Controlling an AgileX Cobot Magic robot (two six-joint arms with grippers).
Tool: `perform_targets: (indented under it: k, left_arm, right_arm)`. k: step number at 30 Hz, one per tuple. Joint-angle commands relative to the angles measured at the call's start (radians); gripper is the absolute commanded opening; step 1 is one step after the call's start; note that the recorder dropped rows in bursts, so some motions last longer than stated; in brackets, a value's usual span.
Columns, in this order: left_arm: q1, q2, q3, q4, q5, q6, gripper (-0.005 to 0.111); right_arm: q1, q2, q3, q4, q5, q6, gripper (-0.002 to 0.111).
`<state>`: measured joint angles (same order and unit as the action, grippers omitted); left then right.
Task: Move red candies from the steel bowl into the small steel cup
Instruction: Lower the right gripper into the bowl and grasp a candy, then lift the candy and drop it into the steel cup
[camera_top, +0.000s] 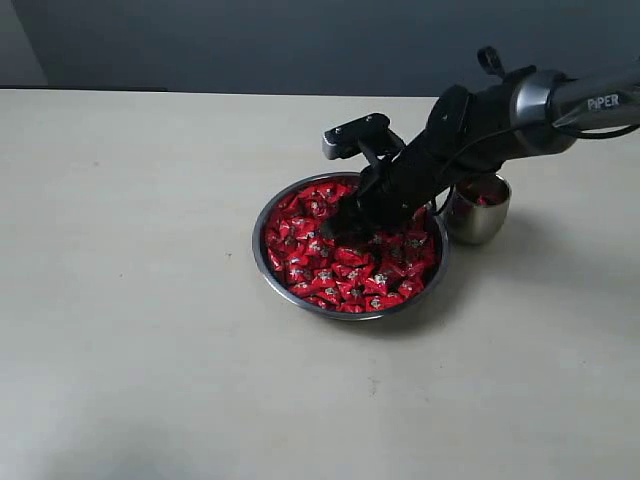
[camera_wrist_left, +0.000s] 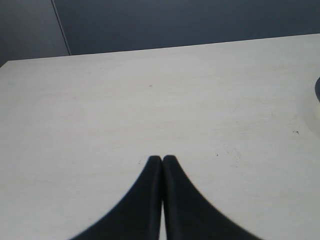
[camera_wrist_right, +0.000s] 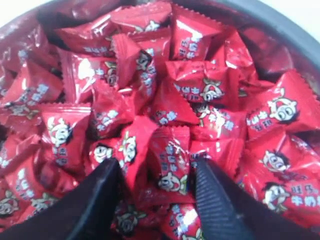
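One steel bowl (camera_top: 258, 240) on the table (camera_top: 120, 350), heaped with red candies (camera_top: 330, 272), too many to count. One small steel cup (camera_top: 478, 225) just beside the bowl, something red inside. Right gripper (camera_wrist_right: 157, 172) down in the bowl, jaws spread, tips sunk in the pile. Left gripper (camera_wrist_left: 162, 160) clenched, empty, over bare table.

The right arm (camera_top: 560, 105) bears "PiPER"; white print on the red candies (camera_wrist_right: 170, 165) reads "旺仔牛奶糖".
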<state>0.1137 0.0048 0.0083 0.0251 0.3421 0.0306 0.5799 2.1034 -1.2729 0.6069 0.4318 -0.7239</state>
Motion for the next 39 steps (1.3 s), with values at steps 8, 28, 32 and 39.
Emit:
perform_targets:
  k: [8, 28, 32, 39]
  left_arm:
    - [-0.005, -0.005, -0.008, 0.002, -0.005, -0.001, 0.0]
    - [-0.005, -0.005, -0.008, 0.002, -0.005, -0.001, 0.0]
    - [-0.005, -0.005, -0.008, 0.002, -0.005, -0.001, 0.0]
    - [-0.005, -0.005, -0.008, 0.002, -0.005, -0.001, 0.0]
  right_arm:
    - [0.002, 0.007, -0.028, -0.011, 0.029, -0.008, 0.01]
    - [0.002, -0.102, -0.028, -0.128, 0.114, 0.003, 0.003]
    - [0.0, -0.152, -0.028, -0.224, 0.118, 0.073, 0.003]
    - [-0.079, -0.264, -0.028, -0.285, 0.168, 0.125, 0.003]
